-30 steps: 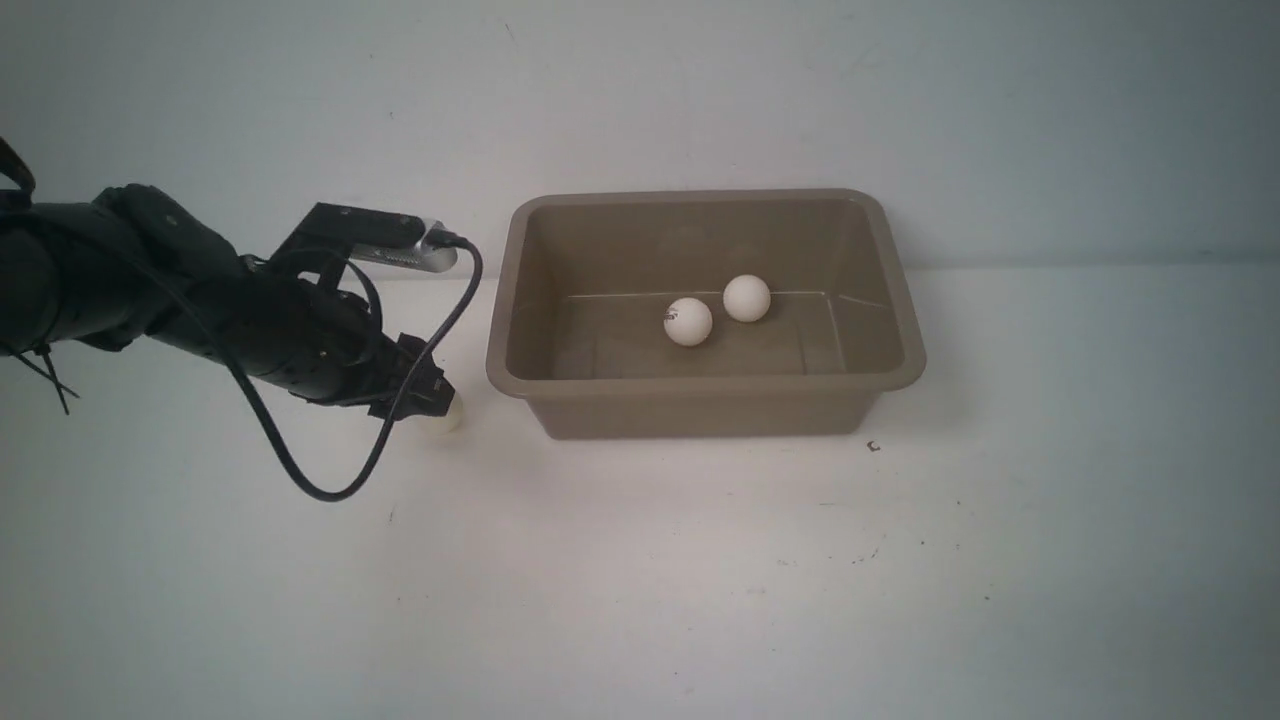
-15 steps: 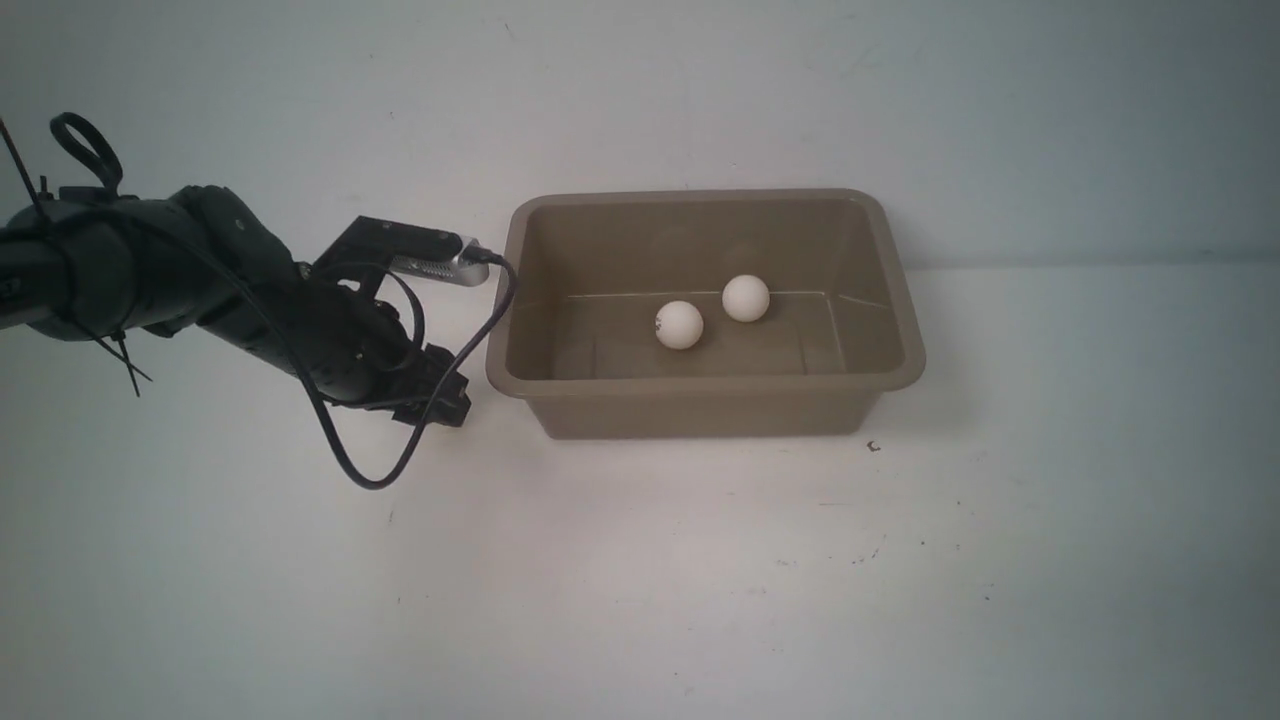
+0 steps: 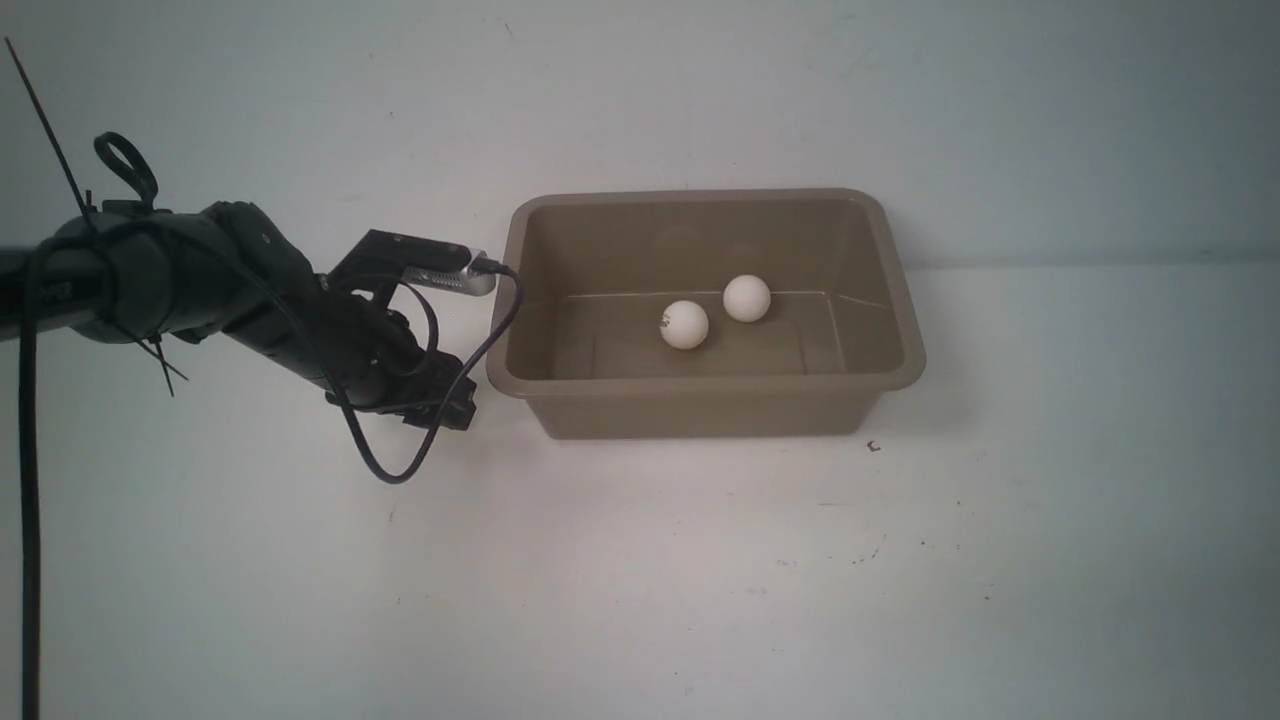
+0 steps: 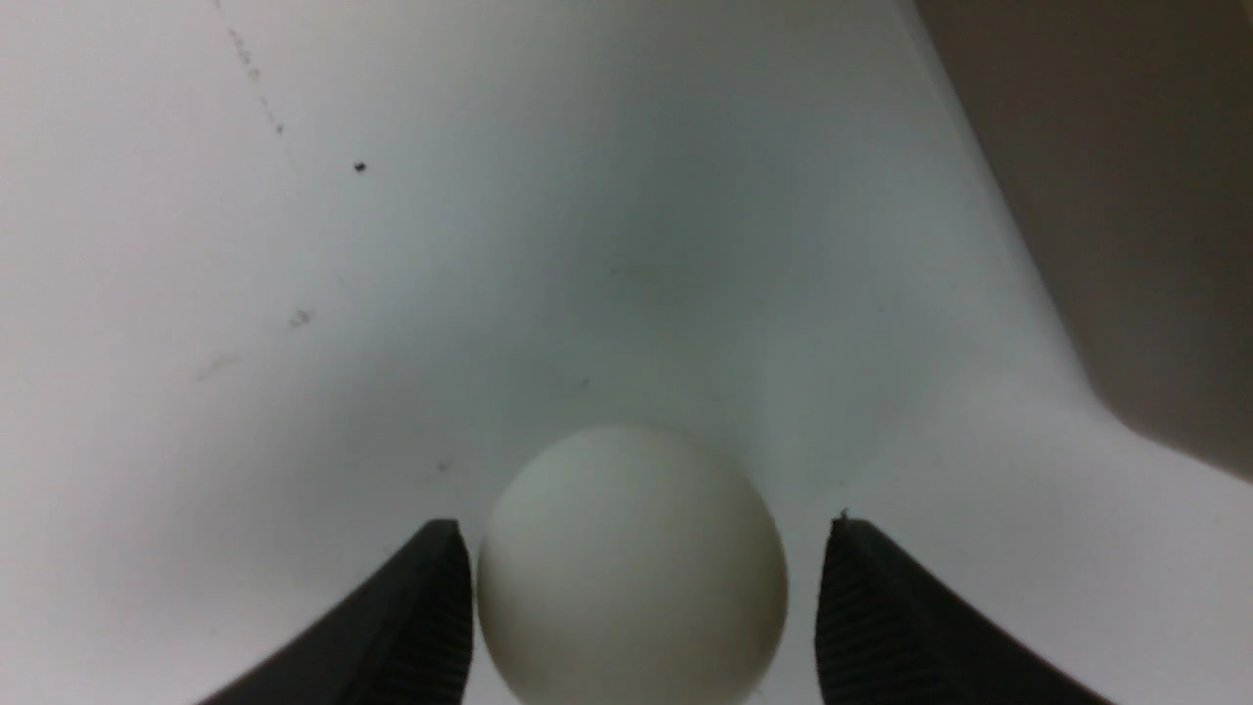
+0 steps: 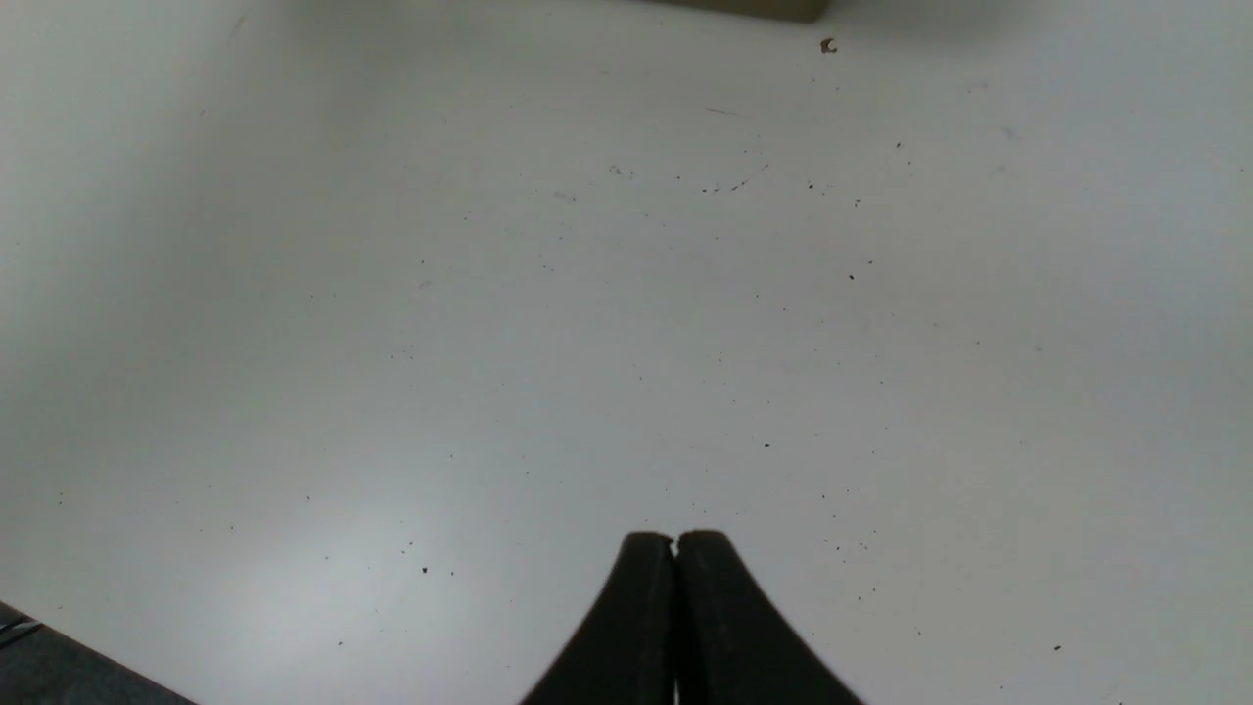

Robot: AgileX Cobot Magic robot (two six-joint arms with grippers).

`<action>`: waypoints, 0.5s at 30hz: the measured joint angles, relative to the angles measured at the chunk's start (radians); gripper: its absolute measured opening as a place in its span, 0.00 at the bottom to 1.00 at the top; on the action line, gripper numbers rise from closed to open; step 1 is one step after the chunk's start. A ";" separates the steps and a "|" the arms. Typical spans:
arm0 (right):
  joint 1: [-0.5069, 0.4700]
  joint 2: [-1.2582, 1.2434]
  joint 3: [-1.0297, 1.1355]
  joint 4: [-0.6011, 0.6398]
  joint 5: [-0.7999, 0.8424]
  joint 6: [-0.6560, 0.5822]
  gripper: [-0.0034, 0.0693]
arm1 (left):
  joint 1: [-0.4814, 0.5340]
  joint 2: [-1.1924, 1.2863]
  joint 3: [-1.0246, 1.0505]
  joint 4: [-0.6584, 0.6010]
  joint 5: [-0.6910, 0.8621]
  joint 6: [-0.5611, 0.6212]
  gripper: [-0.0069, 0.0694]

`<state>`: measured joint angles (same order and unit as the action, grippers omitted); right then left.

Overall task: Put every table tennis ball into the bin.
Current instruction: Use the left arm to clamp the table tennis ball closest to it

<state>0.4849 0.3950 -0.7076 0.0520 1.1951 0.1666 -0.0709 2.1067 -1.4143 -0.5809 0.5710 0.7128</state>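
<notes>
The left arm (image 3: 180, 290) reaches in from the far left over the white table (image 3: 640, 580), with a black cable (image 3: 400, 468) looping below its wrist. The left gripper (image 3: 447, 405) sits low, just beside the bin's near left corner, and in the front view it hides the ball there. The left wrist view shows this third ball (image 4: 631, 568) between the two dark fingers (image 4: 421, 627). They are set narrow around it. One is touching or almost touching the ball's edge, while a thin strip of table shows between the ball and the other, so the ball is bracketed, not squeezed. I cannot tell whether the ball rests on the table.

To the right stands the bin (image 3: 700, 400), toward the far side of the table. On its floor lie the marked ball (image 3: 684, 325) and, to its right and a little farther back, the plain ball (image 3: 747, 298), close together but apart. A small dark speck (image 3: 874, 446) lies on the table off the bin's near right corner.

The right gripper (image 5: 675, 548) shows only in the right wrist view, above the speckled table, its fingers pressed together and holding nothing.
</notes>
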 joint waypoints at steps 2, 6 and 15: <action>0.000 0.000 0.000 0.000 0.000 0.000 0.02 | 0.000 0.008 -0.010 -0.003 0.000 0.000 0.65; 0.000 0.000 0.000 0.000 -0.002 -0.002 0.02 | 0.000 0.035 -0.036 -0.008 0.000 -0.011 0.63; 0.000 0.000 0.000 -0.001 -0.002 -0.003 0.02 | 0.012 0.015 -0.044 0.047 0.043 -0.101 0.55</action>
<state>0.4849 0.3950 -0.7076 0.0513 1.1930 0.1637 -0.0589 2.1215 -1.4583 -0.5340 0.6141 0.6122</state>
